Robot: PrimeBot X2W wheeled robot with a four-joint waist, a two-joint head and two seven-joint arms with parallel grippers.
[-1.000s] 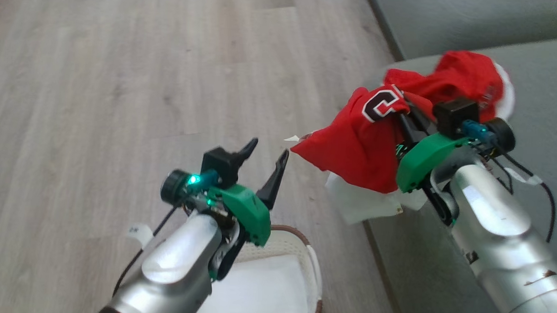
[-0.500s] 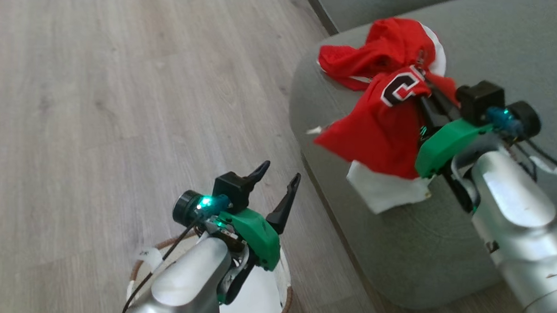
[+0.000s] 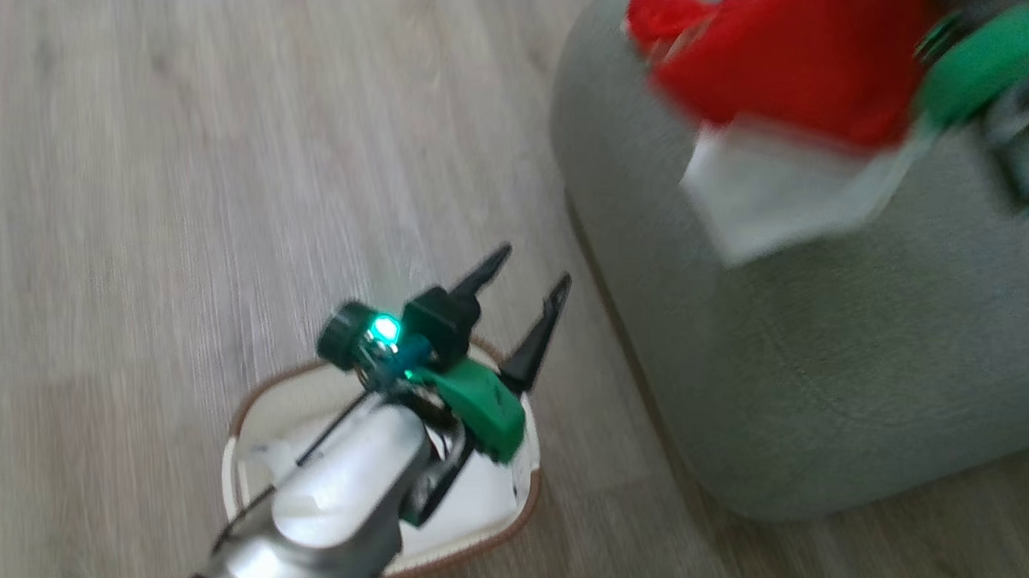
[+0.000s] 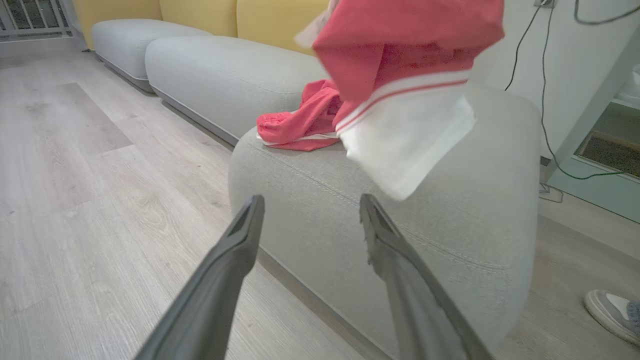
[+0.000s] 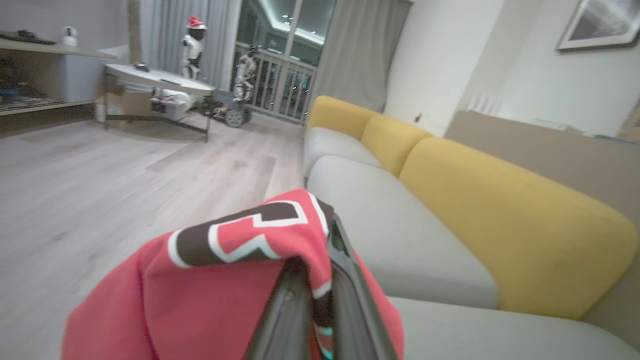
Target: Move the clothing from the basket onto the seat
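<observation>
Right gripper point(image 5: 316, 280): clamped on a fold of the red jersey point(image 3: 787, 67), fingers together with cloth between them; raised above the seat point(image 3: 819, 377)
Left gripper point(image 3: 537, 268): fingers apart, nothing between them; hovers over the basket point(image 3: 232, 476), pointing toward the seat's rounded end
Floor point(image 3: 227, 185): pale wood boards; carries seat and basket
Seat: grey-green cushion, stitched seam near its edge
Basket: cream, brown rim, white bottom showing; on the floor near the seat
Jersey: hangs from the right gripper over the seat's end; white panel dangling lowest
Shorts point(image 4: 302, 125): red crumpled heap, white trim; lying on the seat top
</observation>
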